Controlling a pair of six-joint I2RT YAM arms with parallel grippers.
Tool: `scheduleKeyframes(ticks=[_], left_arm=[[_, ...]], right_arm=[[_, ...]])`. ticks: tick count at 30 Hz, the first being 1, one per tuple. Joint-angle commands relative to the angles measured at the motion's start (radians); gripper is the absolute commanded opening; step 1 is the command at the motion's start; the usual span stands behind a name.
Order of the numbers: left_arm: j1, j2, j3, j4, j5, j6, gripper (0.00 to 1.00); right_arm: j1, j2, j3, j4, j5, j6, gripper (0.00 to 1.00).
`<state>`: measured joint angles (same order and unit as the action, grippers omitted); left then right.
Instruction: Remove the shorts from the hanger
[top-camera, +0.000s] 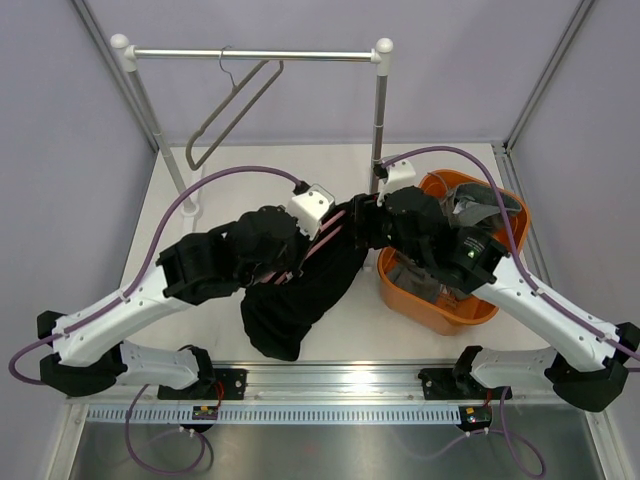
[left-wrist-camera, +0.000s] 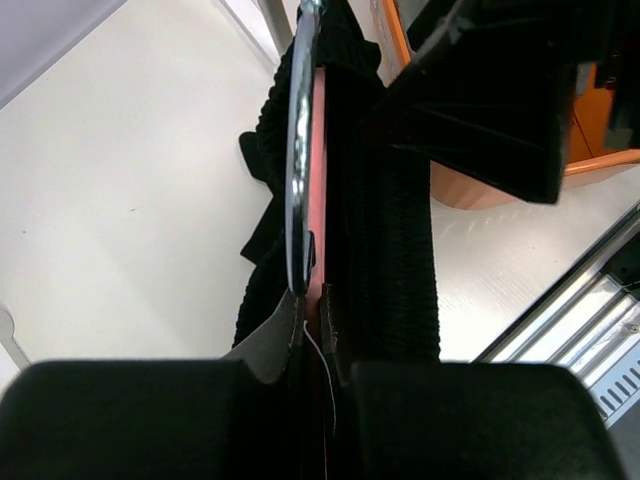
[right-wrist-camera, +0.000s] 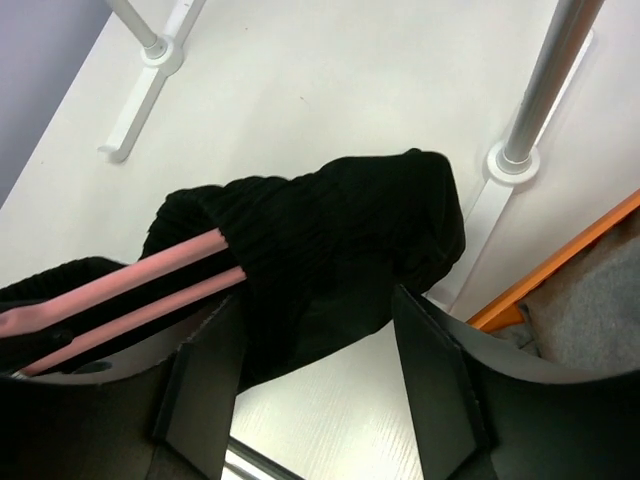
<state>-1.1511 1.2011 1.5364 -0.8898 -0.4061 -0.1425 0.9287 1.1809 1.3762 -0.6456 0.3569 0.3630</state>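
Black shorts hang on a pink hanger held high over the table between my two arms. My left gripper is shut on the hanger's pink bar and the shorts' ribbed waistband. The hanger's metal hook runs along the bar, just past my left gripper. My right gripper is open. In the right wrist view its fingers stand either side of the waistband end, with my right gripper not closed on it. Two pink bars stick out to the left.
An orange basket with grey clothes stands at the right, close to my right arm. A clothes rail crosses the back with an empty grey hanger on it. Its right post stands just behind the grippers.
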Motion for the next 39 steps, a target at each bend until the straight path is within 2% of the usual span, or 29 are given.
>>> scheduleKeyframes(ticks=[1, 4, 5, 7, 8, 12, 22, 31, 39], left_arm=[[-0.022, -0.057, 0.014, 0.075, -0.053, -0.023, 0.0], [-0.033, -0.072, 0.01, 0.062, -0.048, -0.032, 0.0], [-0.039, -0.077, 0.005, 0.055, -0.046, -0.035, 0.0], [-0.045, -0.095, -0.001, 0.054, -0.033, -0.045, 0.0], [-0.051, -0.101, -0.005, 0.054, -0.03, -0.046, 0.0], [-0.062, -0.135, -0.025, 0.042, -0.022, -0.052, 0.0], [-0.098, -0.175, -0.059, -0.057, -0.007, -0.069, 0.0], [-0.119, -0.247, -0.087, -0.075, 0.015, -0.075, 0.0], [-0.121, -0.293, -0.085, -0.031, 0.105, -0.048, 0.0]], right_arm=[[0.01, 0.008, 0.024, 0.066, 0.086, 0.019, 0.63], [0.012, 0.013, 0.027, 0.075, 0.102, 0.011, 0.54], [0.01, 0.013, 0.032, 0.078, 0.109, 0.007, 0.45], [0.01, 0.014, 0.037, 0.093, 0.114, -0.005, 0.35], [0.009, 0.019, 0.046, 0.095, 0.12, -0.009, 0.24], [0.009, 0.036, 0.075, 0.095, 0.139, -0.027, 0.01], [-0.017, 0.109, 0.233, 0.005, 0.292, -0.081, 0.0], [-0.166, 0.154, 0.244, -0.014, 0.223, -0.07, 0.0], [-0.202, 0.166, 0.201, 0.015, 0.162, -0.061, 0.0]])
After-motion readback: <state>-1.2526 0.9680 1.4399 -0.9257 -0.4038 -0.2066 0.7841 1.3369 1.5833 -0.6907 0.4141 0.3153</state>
